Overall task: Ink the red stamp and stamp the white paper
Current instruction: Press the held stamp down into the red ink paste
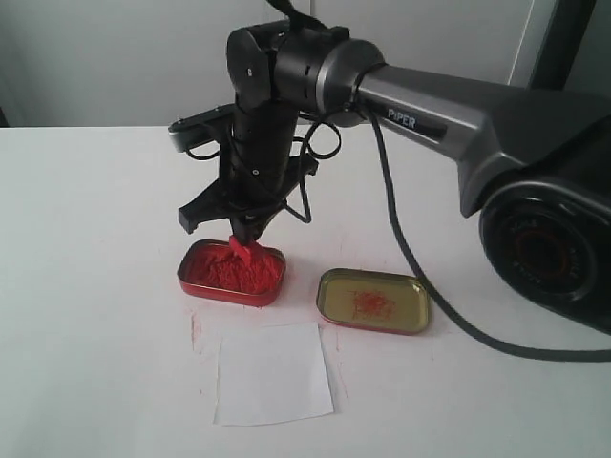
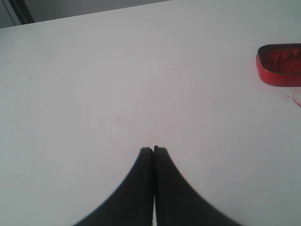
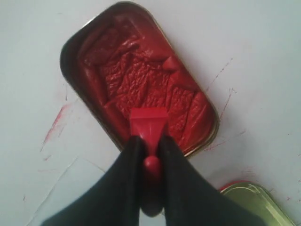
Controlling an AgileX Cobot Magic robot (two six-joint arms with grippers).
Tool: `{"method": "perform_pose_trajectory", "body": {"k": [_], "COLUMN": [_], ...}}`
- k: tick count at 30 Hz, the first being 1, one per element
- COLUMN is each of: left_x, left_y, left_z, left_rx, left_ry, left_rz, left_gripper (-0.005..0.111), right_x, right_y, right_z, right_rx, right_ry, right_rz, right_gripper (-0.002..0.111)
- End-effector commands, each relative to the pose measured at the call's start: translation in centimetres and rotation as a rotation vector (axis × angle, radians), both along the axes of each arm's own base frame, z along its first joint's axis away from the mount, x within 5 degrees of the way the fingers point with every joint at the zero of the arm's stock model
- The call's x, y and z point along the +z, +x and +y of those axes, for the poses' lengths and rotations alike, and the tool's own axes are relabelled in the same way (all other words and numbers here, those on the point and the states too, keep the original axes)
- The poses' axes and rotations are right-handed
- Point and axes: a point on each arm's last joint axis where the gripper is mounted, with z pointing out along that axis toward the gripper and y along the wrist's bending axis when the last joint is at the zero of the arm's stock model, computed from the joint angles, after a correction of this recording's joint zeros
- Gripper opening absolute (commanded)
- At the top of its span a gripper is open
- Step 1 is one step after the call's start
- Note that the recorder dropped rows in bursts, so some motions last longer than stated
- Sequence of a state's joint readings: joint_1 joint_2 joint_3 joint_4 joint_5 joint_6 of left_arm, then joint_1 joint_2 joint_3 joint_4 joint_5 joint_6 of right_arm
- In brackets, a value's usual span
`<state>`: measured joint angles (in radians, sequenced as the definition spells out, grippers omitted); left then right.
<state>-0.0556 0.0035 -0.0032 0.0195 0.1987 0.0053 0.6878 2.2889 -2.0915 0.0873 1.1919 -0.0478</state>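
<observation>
My right gripper (image 3: 149,141) is shut on the red stamp (image 3: 149,123), clamping its round knob, with the square base pointing down over the red ink paste in the open red tin (image 3: 139,80). In the exterior view the right gripper (image 1: 244,240) holds the red stamp (image 1: 242,251) at the paste surface of the red tin (image 1: 231,272); I cannot tell whether it touches. The white paper (image 1: 272,372) lies flat in front of the tins. My left gripper (image 2: 153,149) is shut and empty over bare tabletop, with the red tin (image 2: 280,64) off to one side.
A gold tin lid (image 1: 373,301) with red smears sits right of the ink tin and shows as a corner (image 3: 256,203) in the right wrist view. A black cable (image 1: 420,277) trails across the table to the right of the lid. Red smudges (image 1: 196,329) mark the tabletop near the paper.
</observation>
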Motion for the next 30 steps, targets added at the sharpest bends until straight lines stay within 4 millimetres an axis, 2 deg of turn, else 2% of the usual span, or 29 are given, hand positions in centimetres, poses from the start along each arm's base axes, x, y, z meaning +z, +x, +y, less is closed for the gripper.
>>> {"method": "perform_pose_trajectory", "body": {"k": [1, 10, 14, 18, 24, 30], "left_x": [-0.1, 0.0, 0.0, 0.0, 0.0, 0.0], "left_y": [0.0, 0.0, 0.0, 0.0, 0.0, 0.0], "left_z": [0.0, 0.0, 0.0, 0.0, 0.0, 0.0], "left_rx": [0.0, 0.0, 0.0, 0.0, 0.0, 0.0], "left_ry": [0.0, -0.001, -0.001, -0.001, -0.001, -0.001], "left_rz": [-0.005, -0.008, -0.008, -0.01, -0.01, -0.01], "left_gripper": [0.0, 0.0, 0.0, 0.0, 0.0, 0.0], "right_x": [-0.5, -2.7, -2.7, -2.6, -2.6, -3.8], "right_y": [0.4, 1.0, 1.0, 0.1, 0.1, 0.2], "right_z": [0.1, 0.5, 0.4, 1.6, 1.6, 1.8], "right_rx": [-0.066, -0.136, -0.176, -0.159, -0.175, -0.175], "right_ry": [-0.015, -0.012, -0.055, -0.07, -0.069, -0.082], "right_rz": [-0.008, 0.005, -0.037, -0.061, -0.066, -0.054], "right_gripper": [0.0, 0.0, 0.0, 0.0, 0.0, 0.0]}}
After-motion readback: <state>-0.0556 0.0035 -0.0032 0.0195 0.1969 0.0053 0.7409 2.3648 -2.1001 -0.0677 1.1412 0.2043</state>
